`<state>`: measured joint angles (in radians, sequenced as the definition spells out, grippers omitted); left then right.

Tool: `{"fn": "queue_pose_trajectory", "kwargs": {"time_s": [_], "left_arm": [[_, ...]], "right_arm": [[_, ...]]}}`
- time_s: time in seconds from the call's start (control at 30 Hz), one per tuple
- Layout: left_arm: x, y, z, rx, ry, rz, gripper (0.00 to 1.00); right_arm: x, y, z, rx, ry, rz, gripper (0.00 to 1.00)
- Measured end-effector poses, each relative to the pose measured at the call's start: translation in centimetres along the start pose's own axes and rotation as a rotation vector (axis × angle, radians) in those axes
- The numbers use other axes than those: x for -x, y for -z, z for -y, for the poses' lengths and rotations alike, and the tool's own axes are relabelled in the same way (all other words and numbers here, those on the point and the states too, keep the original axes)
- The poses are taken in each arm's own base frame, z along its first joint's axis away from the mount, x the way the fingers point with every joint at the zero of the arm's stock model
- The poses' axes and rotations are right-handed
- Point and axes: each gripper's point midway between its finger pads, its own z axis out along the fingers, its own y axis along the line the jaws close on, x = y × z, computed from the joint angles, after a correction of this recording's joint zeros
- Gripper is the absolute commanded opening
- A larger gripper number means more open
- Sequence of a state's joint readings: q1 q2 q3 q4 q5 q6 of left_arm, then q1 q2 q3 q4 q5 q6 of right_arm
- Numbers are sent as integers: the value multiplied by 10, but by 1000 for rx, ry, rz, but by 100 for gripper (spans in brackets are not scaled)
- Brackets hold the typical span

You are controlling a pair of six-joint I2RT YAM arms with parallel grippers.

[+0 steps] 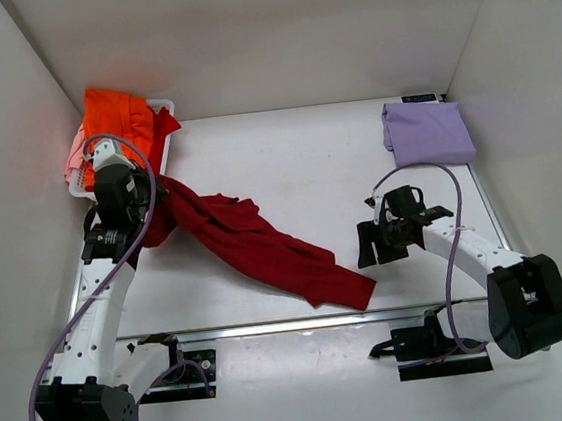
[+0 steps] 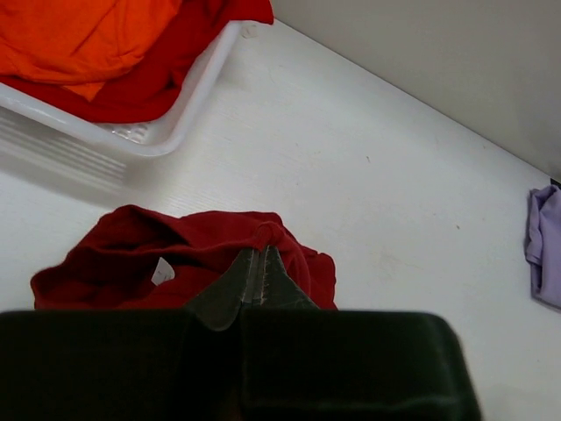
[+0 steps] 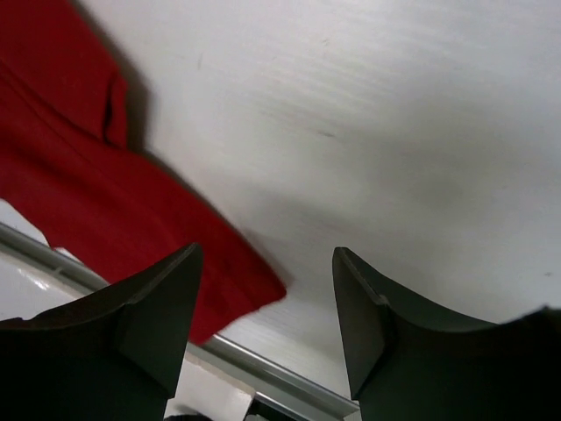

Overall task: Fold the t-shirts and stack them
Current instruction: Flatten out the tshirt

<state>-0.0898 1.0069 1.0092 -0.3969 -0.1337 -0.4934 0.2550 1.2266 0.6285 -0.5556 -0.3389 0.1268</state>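
Basket (image 1: 164, 106) at the table's (image 1: 306, 158) far left corner holds a bright orange shirt (image 1: 115, 115) heaped over red cloth, with a pale pink one (image 1: 73, 152) at its left edge. The dark red shirt (image 1: 254, 241) lies in a long rumpled band, from beside the basket to the near edge, its upper end pinched in the left gripper's (image 2: 256, 263) closed fingers. The right gripper (image 3: 265, 263) hangs spread wide beside the lower hem. The lavender shirt (image 1: 429, 132) lies folded at the far right corner.
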Motion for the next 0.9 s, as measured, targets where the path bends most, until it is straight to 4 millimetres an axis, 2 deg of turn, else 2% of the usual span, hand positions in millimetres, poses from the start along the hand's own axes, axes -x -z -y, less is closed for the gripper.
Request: {"fn": "queue_pose_trajectory", "kwargs": {"time_s": [0.27, 0.5, 0.57, 0.6, 0.8, 0.87, 0.9], "left_arm": [[2, 0, -8, 35, -14, 7, 0], [3, 1, -9, 35, -12, 11, 0], [4, 2, -9, 34, -11, 15, 0], [5, 3, -8, 33, -10, 18, 0], [4, 4, -5, 18, -5, 16, 0], [4, 2, -2, 6, -7, 5, 0], [6, -1, 2, -5, -8, -3, 0]], "right_arm": [[-18, -4, -26, 53, 93, -67, 60], [-31, -22, -43, 55, 119, -135, 55], [-30, -23, -43, 43, 113, -136, 31], [-30, -25, -42, 34, 108, -137, 0], [-32, -24, -32, -15, 71, -151, 0], [-22, -14, -28, -44, 70, -127, 0], [-10, -5, -27, -57, 73, -94, 0]]}}
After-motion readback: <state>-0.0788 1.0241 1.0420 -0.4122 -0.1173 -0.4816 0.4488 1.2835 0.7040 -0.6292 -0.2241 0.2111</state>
